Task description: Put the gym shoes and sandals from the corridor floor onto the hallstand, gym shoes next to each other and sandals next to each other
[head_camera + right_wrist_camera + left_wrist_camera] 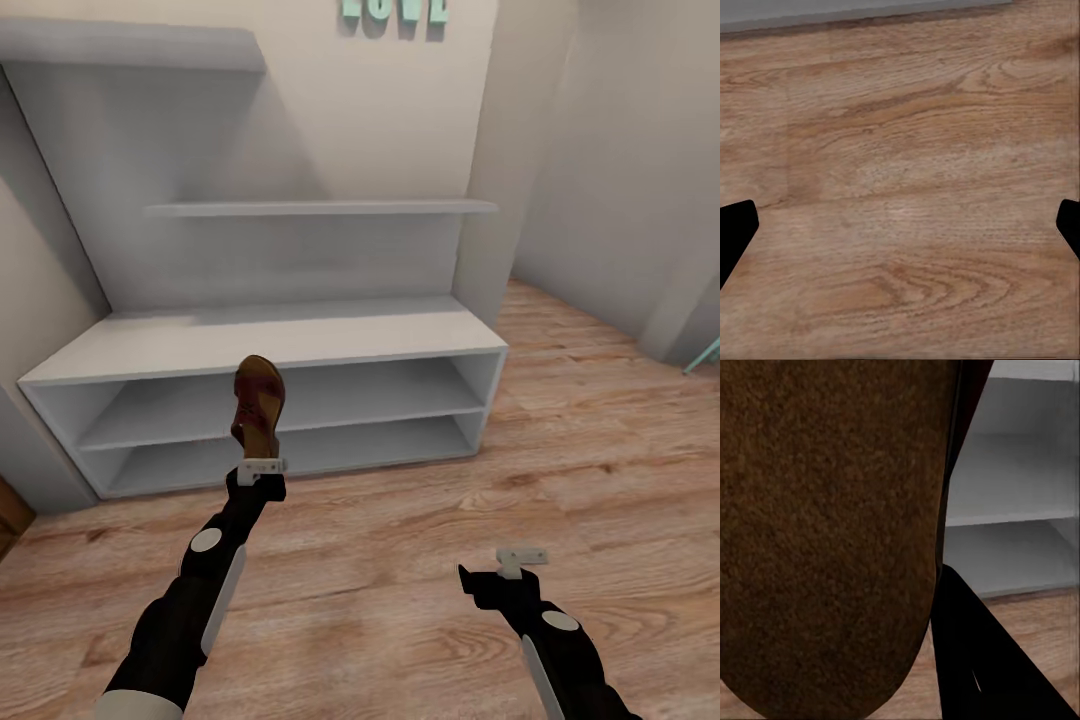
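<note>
My left gripper (262, 462) is shut on one dark brown sandal (259, 405), holding it upright by its heel end in front of the hallstand (300, 335), level with the upper open shelf. In the left wrist view the sandal's brown sole (825, 532) is close up, with the hallstand's shelves (1020, 517) behind it. My right gripper (492, 580) hangs open over the corridor floor (900, 150), nothing between its fingers (735, 229). Both open shelf levels and the flat top hold nothing. The gym shoes are out of view.
Two staggered wall shelves (320, 208) sit above the hallstand's top. Walls close in on the left and behind; a corner juts out at right (500, 200). Open wood floor (600, 440) stretches right of the unit and in front of it.
</note>
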You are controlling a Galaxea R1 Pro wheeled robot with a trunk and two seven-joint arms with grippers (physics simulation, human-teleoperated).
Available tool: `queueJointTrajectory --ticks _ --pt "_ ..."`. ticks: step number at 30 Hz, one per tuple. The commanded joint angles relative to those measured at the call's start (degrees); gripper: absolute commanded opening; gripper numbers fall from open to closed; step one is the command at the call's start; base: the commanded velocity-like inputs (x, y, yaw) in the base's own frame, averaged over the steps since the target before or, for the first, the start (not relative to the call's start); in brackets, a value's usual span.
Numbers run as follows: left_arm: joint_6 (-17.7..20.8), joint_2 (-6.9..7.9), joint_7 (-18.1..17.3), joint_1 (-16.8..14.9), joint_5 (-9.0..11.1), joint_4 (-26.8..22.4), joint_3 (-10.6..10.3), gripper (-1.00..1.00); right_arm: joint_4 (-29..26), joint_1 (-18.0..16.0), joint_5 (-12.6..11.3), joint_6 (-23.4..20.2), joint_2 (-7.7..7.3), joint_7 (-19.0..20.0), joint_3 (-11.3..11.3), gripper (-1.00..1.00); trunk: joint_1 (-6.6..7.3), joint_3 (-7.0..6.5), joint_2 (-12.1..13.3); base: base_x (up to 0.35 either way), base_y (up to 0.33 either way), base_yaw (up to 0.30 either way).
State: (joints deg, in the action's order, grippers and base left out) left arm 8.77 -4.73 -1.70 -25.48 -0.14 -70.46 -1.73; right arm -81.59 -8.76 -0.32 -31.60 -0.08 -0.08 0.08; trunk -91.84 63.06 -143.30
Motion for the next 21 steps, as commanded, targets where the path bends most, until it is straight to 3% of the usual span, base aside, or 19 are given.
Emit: queueJointTrajectory --ticks 1,21 --pt "0.4 -0.02 -0.3 0.0 -0.2 -0.1 0.1 -1.00 -0.1 0.0 0.0 -0.3 -0.02 0.0 0.0 1.00 0.01 0.05 0.0 0.000 0.000 -0.263" --pt "0.4 -0.02 -0.2 0.0 -0.2 -0.1 0.1 -1.00 -0.1 0.0 0.0 -0.3 -0.05 0.0 0.0 1.00 0.01 0.05 0.0 0.000 0.000 -0.263"
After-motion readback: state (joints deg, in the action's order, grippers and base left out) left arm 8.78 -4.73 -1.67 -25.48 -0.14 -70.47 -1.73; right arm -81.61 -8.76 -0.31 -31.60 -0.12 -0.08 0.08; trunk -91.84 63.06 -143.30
